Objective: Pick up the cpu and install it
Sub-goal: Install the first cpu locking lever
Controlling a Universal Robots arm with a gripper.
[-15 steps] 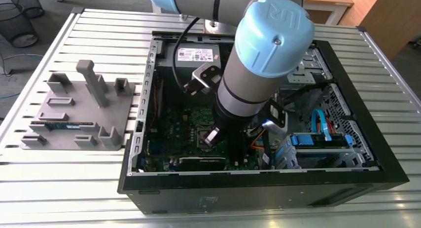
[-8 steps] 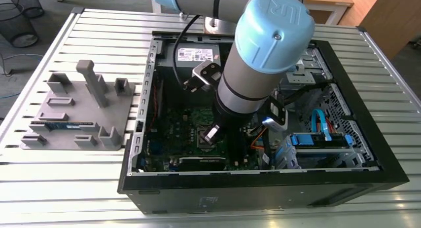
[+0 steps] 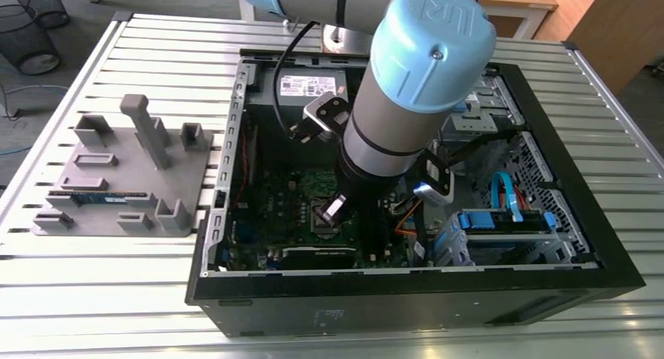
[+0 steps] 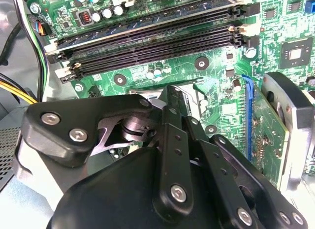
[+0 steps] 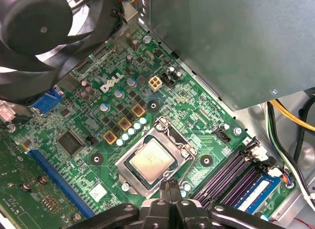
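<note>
The cpu, a small square chip with a silver-grey top, lies flat in the metal-framed socket on the green motherboard. In the first wrist view my gripper is just off the socket's edge. Its two black fingers are pressed together with nothing between them. In the second wrist view the gripper and its black linkage cover most of the socket. In the exterior view the gripper reaches down into the open computer case, low over the board.
A black fan and the grey power supply box flank the socket. Black memory slots and a blue slot lie close by. Outside the case, at the exterior view's left, a grey fixture plate holds a memory stick.
</note>
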